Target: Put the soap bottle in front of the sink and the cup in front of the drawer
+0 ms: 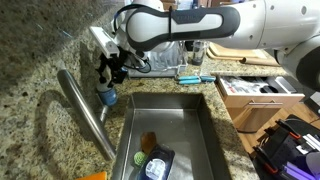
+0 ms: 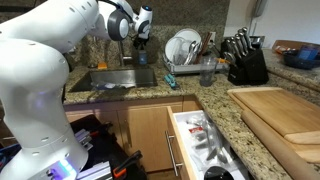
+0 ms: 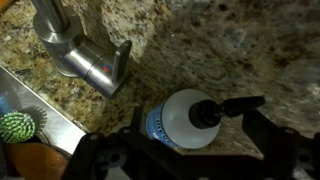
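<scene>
Soap bottle (image 3: 183,122), clear with a blue label and a black pump top, stands upright on the speckled granite worktop (image 3: 250,50), near the base of the steel faucet (image 3: 85,60) and just off the back corner of the sink (image 1: 175,112). Directly above it hangs the gripper (image 1: 110,76), its jaws spread wide and holding nothing; in the wrist view the dark fingers (image 3: 275,150) frame the bottle on either side, apart from it. The white arm (image 1: 200,25) reaches across the worktop to that corner. Inside the basin lie a green scrubber (image 3: 15,125), an orange item (image 1: 150,138) and a dark container (image 1: 158,162). Along the sink's far edge rests a teal-handled tool (image 1: 195,77). Farther out, in an exterior view, a dish rack with a white plate (image 2: 183,48) sits behind the basin, and beside it what looks like a clear cup (image 2: 208,72), though the picture is too small to be sure. A black knife block (image 2: 245,62) stands just past that cup, with a wooden cutting board (image 2: 275,110) nearer the camera. The drawer (image 2: 178,140) below the worktop is pulled open, with utensils in it.
</scene>
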Available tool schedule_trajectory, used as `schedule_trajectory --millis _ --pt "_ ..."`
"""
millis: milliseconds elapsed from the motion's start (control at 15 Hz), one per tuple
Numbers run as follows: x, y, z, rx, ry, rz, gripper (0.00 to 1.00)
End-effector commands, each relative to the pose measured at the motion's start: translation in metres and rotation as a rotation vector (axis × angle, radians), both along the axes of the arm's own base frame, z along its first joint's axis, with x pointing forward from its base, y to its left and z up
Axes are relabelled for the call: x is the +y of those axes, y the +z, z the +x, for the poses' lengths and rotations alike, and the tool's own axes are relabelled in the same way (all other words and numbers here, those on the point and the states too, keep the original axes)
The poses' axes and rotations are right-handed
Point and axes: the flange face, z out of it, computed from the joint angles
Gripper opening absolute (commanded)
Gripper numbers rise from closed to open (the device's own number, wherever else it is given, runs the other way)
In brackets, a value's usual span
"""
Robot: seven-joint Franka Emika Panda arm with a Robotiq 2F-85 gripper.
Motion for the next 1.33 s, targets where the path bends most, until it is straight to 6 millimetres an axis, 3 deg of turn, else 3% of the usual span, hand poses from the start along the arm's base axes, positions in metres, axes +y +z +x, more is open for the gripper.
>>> schedule_trajectory --millis 0,867,1267 --pt "0.001 -0.001 0.000 0.000 0.000 0.000 1.00" --pt "0.005 -0.003 -0.004 0.014 0.009 0.007 1.00" --pt "0.002 -0.013 -0.001 0.100 -0.188 0.006 1.00"
